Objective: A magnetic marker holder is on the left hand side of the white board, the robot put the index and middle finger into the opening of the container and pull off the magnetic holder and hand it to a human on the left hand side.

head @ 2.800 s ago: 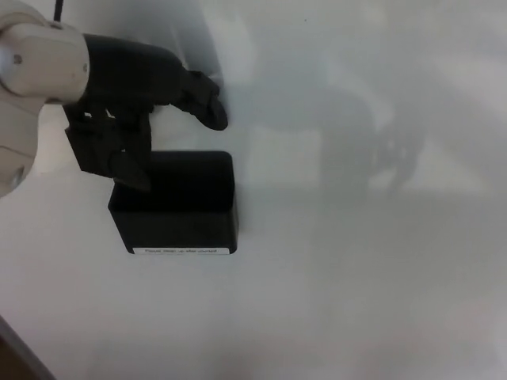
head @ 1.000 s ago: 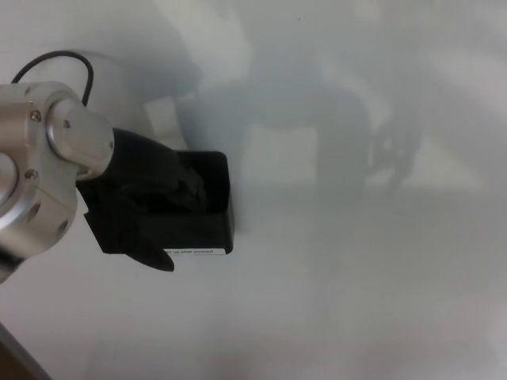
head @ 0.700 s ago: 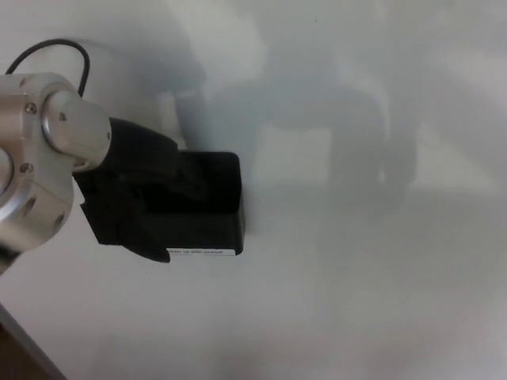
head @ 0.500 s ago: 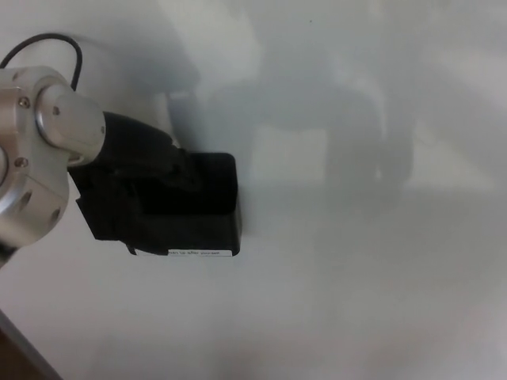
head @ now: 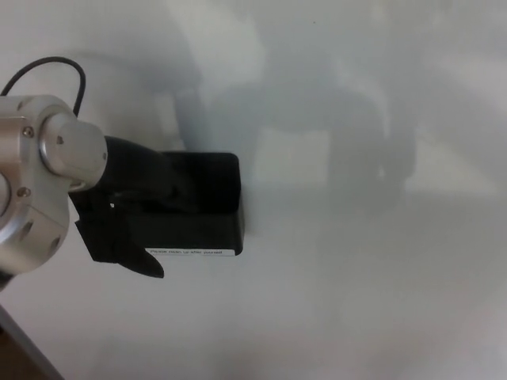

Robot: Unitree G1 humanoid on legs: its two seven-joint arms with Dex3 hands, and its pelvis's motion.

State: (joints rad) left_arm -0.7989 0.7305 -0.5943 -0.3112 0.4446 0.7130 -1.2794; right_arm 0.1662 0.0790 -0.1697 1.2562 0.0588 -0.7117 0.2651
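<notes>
The black magnetic marker holder point(head: 215, 207) sticks to the whiteboard point(head: 356, 277), left of the picture's middle, with a white label strip point(head: 190, 252) along its lower edge. My left hand point(head: 127, 215) covers its left half. Two fingers reach into the holder's opening from the left, and the thumb point(head: 146, 265) points down past the holder's lower left corner. The hand is open around the holder's left wall. The holder still lies flat against the board. My right hand does not show.
My silver left wrist point(head: 40, 186) fills the left edge, with a thin black cable point(head: 47, 70) looping above it. The board's dark lower edge point(head: 16, 348) cuts the bottom left corner. Grey shadows fall across the board's upper middle.
My left hand came down from above the holder and pushed its fingers into the opening. In the last half second the thumb swung down below the holder's corner; the holder stayed put.
</notes>
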